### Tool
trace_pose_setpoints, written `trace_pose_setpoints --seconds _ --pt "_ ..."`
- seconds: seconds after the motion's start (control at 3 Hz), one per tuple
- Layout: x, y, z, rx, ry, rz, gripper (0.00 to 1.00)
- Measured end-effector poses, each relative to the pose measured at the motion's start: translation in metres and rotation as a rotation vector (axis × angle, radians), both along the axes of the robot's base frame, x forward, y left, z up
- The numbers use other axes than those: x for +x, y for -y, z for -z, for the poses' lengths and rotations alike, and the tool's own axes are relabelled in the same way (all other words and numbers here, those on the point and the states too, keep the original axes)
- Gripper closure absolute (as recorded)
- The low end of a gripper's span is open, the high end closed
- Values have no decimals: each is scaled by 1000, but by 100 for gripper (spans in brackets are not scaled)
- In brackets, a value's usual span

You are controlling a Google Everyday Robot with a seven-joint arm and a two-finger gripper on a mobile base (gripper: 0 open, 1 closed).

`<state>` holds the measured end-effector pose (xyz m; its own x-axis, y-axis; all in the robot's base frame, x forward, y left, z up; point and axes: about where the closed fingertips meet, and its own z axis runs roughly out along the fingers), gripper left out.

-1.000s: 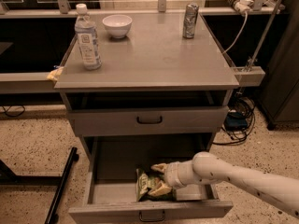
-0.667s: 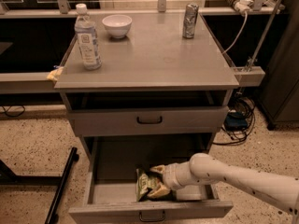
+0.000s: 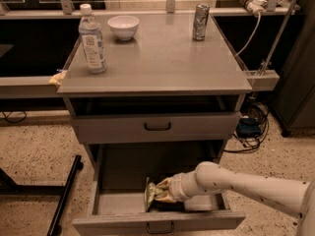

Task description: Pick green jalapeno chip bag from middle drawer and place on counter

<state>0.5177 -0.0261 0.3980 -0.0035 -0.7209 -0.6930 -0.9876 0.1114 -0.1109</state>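
One surface (image 3: 162,58) bearing one bottle (image 3: 92,39), one white bowl (image 3: 123,26) and one can (image 3: 200,21). Two drawers with black handles: one upper drawer (image 3: 157,128), one open middle drawer (image 3: 113,223) containing one green chip bag (image 3: 151,194). One end effector (image 3: 165,190), inside the open drawer at the bag.

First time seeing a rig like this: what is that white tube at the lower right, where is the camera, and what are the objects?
The white tube is the robot's single arm, reaching in from the right. Its gripper is down in the pulled-out middle drawer, at the green jalapeno chip bag; whether it holds the bag is unclear. The one camera looks down at the cabinet's front. On the counter stand a water bottle, a white bowl and a can.
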Motion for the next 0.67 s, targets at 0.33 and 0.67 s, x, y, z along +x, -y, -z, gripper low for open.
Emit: trace_pose_setpoints --seconds 0.33,0.67 --pt "-4 2 -1 6 -7 9 99" --pt "-15 8 -35 -3 -8 33 100"
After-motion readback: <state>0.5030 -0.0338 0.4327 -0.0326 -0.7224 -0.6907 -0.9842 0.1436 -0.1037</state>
